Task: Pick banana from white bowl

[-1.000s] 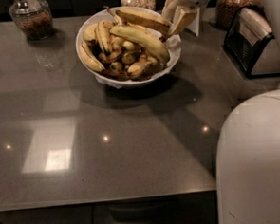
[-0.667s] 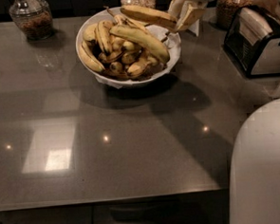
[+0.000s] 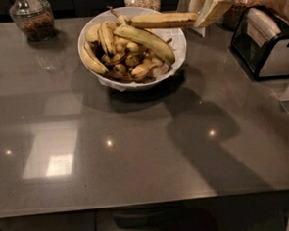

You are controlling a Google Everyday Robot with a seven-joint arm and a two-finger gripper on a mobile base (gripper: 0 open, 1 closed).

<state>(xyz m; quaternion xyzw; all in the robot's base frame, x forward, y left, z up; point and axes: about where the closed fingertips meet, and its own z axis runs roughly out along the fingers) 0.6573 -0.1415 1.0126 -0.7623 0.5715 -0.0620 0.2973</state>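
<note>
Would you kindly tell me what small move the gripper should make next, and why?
Probably a short lift. The gripper, at the upper right, is shut on the banana at its right end; it hangs level, low over the white bowl, left tip near the other bananas. Rising should clear them.

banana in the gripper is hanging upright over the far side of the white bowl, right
Not quite. The camera view shows the gripper holding the banana by its right end roughly level, not upright. It is over the far side of the white bowl.
</note>
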